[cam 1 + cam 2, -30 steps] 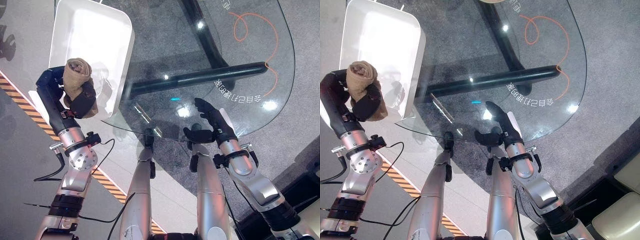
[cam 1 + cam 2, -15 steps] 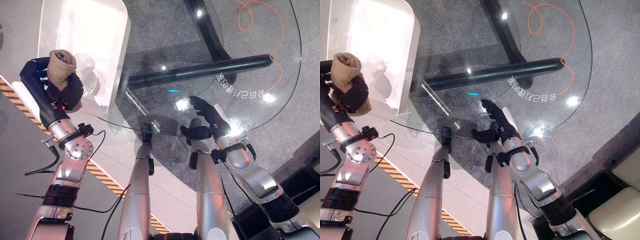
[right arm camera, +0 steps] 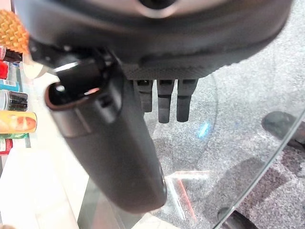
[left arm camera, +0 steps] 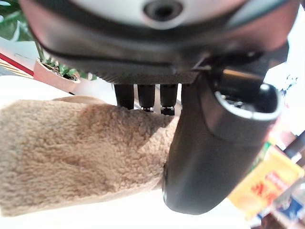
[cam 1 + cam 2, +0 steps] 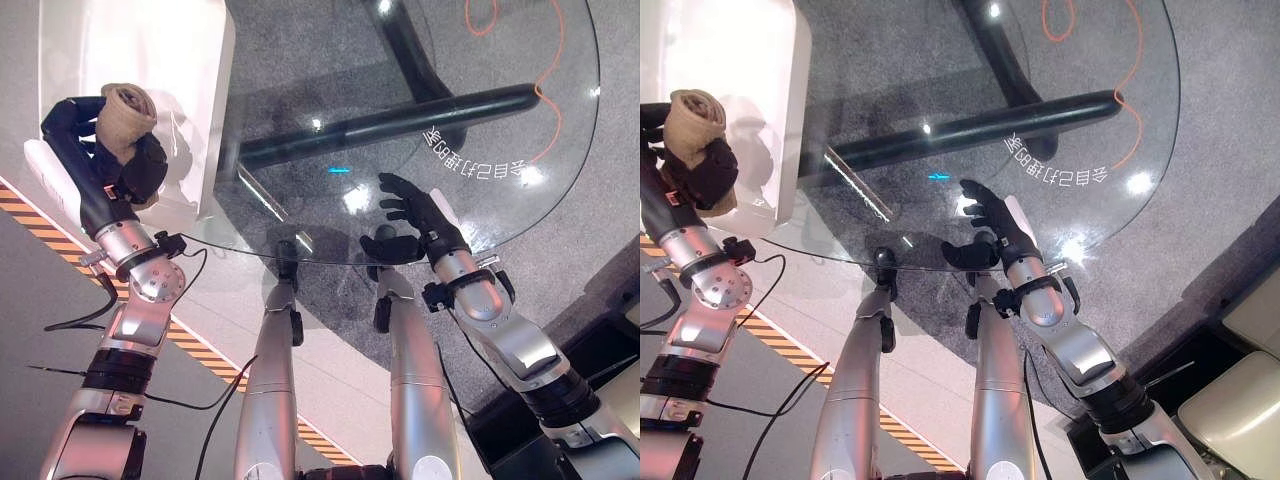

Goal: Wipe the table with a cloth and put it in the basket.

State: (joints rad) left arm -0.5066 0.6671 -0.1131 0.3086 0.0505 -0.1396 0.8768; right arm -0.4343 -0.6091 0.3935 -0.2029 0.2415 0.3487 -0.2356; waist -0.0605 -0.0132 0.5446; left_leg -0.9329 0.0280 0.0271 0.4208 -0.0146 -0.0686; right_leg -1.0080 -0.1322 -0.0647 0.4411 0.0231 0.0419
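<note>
The left hand (image 5: 135, 170) has its fingers and thumb curled round a bunched tan terry cloth (image 5: 125, 108), holding it over the near edge of the white rectangular plastic basket (image 5: 195, 60) that stands on the round glass bench (image 5: 500, 60). The right hand (image 5: 420, 215) hovers over the bench's near edge with fingers relaxed and spread, holding nothing.
</note>
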